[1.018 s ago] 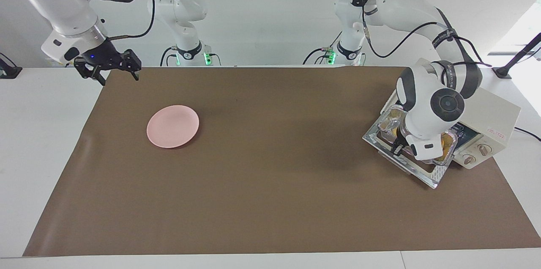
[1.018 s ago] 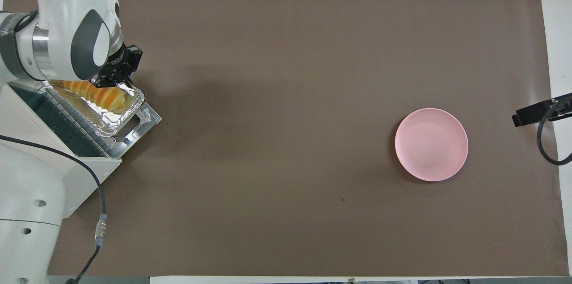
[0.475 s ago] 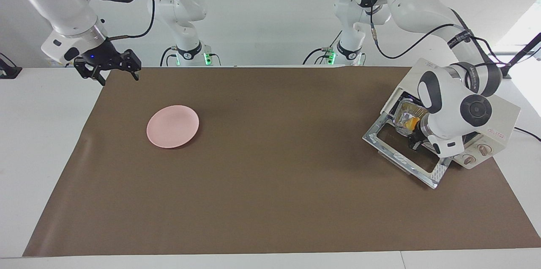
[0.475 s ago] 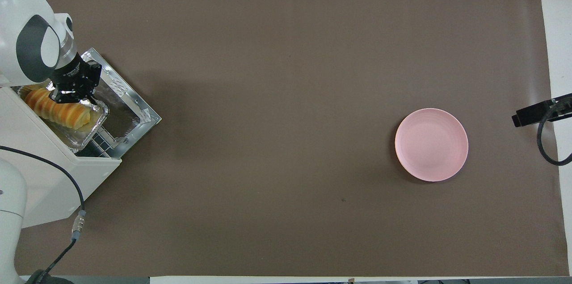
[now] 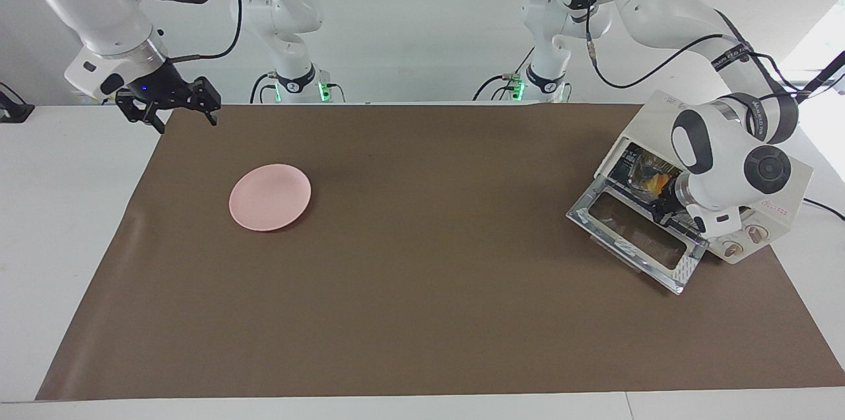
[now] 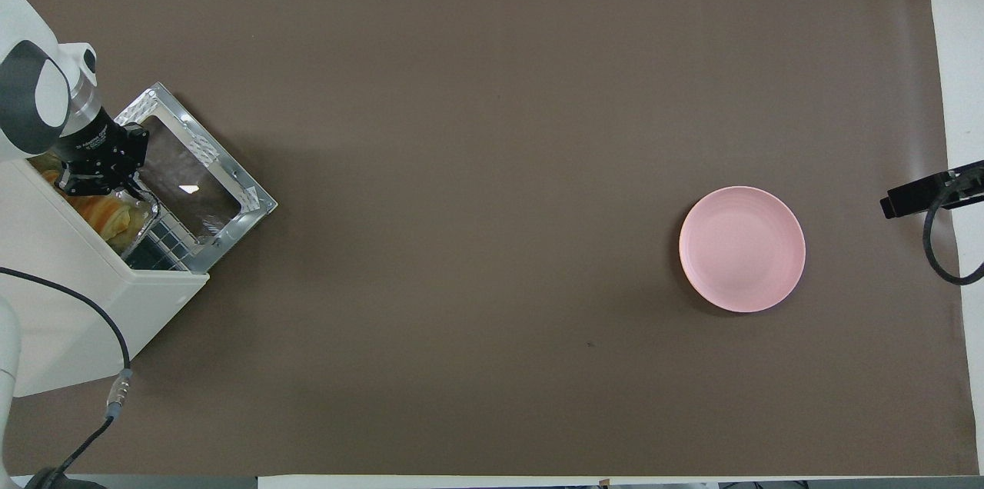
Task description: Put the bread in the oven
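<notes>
While the oven (image 5: 766,175) stands at the left arm's end of the table with its glass door (image 5: 637,240) dropped flat onto the brown mat (image 5: 422,314), the bread (image 6: 104,214) is seen inside the oven's mouth, lying in a foil tray (image 6: 137,218) on the wire rack (image 6: 165,247). Only part of the loaf is shown under the oven's top edge. The left gripper (image 6: 96,180) is held at the oven's opening, above the hinge end of the door and just beside the tray; its fingers are closed at the tray's rim. The right gripper (image 5: 177,109) is held idle over the middle of the mat's edge at the right arm's end, its fingers spread apart and nothing between them. A pink plate (image 5: 269,197) is set on the mat toward the right arm's end, well apart from the oven
</notes>
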### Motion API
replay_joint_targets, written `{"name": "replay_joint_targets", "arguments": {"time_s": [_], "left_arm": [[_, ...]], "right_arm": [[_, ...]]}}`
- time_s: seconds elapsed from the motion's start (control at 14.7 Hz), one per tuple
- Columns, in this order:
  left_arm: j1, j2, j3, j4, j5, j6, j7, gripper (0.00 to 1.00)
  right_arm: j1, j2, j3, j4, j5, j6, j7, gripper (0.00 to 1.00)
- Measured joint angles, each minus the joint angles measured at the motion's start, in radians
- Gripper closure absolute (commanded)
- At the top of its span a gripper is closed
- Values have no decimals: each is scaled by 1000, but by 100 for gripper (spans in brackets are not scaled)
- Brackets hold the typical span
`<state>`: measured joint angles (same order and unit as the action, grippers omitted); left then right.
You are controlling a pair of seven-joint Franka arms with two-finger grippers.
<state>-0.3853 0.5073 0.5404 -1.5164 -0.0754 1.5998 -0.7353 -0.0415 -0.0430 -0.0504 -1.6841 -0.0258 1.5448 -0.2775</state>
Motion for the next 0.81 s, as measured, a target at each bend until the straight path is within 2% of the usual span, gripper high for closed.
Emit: {"name": "replay_joint_targets", "arguments": {"time_s": [0.34,0.54,0.68,0.81], "left_arm": [[0,-6,1,5,-12,38,78,0],[-3,-26,2,73,-12,43,153,0],[-5,-49,2,113,-12,38,250,0],[-5,-114,3,142,-12,-12,416,0]], "right_arm": [[0,0,0,0,0,0,0,0],[0,0,0,0,0,0,0,0],[0,0,0,0,0,0,0,0],[0,0,0,0,0,0,0,0]]}}
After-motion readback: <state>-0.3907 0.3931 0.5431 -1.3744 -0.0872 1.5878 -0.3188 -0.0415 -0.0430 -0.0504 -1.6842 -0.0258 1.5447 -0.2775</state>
